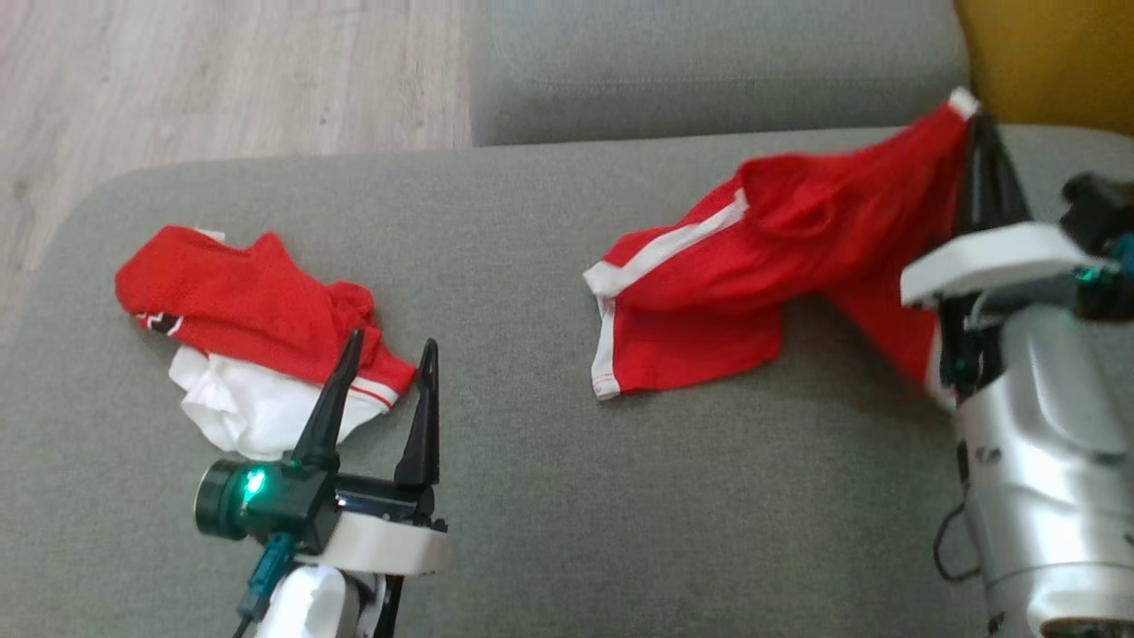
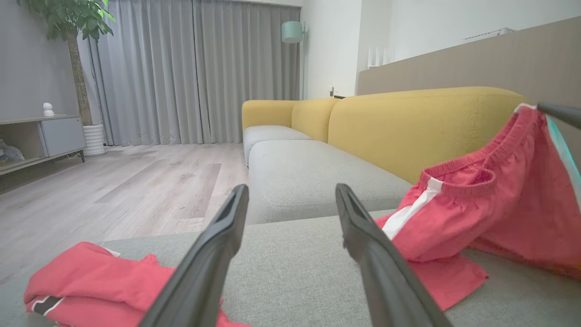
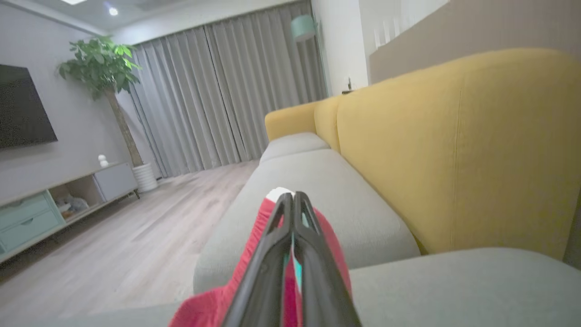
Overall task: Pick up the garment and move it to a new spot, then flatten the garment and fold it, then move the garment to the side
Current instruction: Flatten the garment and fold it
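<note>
Nearest the robot, the left gripper (image 1: 392,341) hovers with its fingers spread and nothing between them, just in front of a crumpled red and white top (image 1: 239,310) lying on the grey sofa seat (image 1: 532,496). It is best kept off that heap so the top is not dragged along. Further over to the right are the red shorts (image 1: 735,266), the piece being laid out: one leg with its white side stripe rests flat on the seat, while the waistband end slopes up off the cushion. At the top of that slope the right gripper (image 1: 977,133) has its fingers pressed together, pinching a corner of the waistband. The step looks like laying the shorts flat where they are. The hold is on a small bit of cloth, so a slow, steady motion should keep it from slipping, and keeping the cloth drawn out as it comes down would avoid bunching. The seat right beneath the shorts seems a good landing place, hem lowered first. Beyond are a second grey cushion (image 1: 709,62), the yellow sofa back (image 1: 1054,53) and the wooden floor (image 1: 221,80)
</note>
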{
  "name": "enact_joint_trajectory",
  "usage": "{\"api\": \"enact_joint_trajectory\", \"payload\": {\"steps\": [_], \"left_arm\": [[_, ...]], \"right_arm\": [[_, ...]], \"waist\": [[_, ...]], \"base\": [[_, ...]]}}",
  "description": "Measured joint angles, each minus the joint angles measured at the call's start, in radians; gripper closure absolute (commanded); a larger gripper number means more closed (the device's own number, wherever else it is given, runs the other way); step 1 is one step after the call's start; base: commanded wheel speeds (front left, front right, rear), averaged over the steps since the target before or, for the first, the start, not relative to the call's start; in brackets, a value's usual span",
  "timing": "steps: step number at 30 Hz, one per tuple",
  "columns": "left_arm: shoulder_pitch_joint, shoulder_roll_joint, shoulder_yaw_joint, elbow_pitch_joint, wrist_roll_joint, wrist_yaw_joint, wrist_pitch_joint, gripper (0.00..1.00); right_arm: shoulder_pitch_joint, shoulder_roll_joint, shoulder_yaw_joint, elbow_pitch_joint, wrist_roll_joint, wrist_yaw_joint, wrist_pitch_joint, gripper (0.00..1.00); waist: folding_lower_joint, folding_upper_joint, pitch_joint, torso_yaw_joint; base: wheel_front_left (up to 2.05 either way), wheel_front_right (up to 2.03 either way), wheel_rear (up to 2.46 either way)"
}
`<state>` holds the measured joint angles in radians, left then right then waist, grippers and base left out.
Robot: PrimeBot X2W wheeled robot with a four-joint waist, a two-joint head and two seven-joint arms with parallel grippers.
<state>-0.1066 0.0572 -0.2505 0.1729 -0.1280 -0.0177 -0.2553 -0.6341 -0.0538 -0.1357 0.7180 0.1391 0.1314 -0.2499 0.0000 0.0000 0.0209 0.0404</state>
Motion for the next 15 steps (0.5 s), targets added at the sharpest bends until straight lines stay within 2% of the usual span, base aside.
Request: {"api": "enact_joint_trajectory", "payload": {"steps": [3,8,15], "left_arm": [[0.01,0.0,0.003,-0.004,0.0,0.0,0.0,0.0],[0.028,0.0,0.006,-0.011,0.0,0.001,0.0,0.0],[0.031,0.0,0.01,-0.017,0.0,0.001,0.0,0.0]], "right_arm": [[-0.011,-0.003,0.031,-0.04,0.029,0.0,-0.001,1.0],[0.02,-0.007,0.237,-0.138,0.124,0.0,-0.001,1.0],[0.27,-0.005,0.51,-0.208,0.204,0.0,0.044,1.0]], "waist": [[0.0,0.0,-0.012,0.003],[-0.0001,0.0,-0.033,0.021],[-0.0001,0.0,-0.037,0.054]], "base": [[0.0,0.0,0.0],[0.0,0.0,0.0],[0.0,0.0,0.0]]}}
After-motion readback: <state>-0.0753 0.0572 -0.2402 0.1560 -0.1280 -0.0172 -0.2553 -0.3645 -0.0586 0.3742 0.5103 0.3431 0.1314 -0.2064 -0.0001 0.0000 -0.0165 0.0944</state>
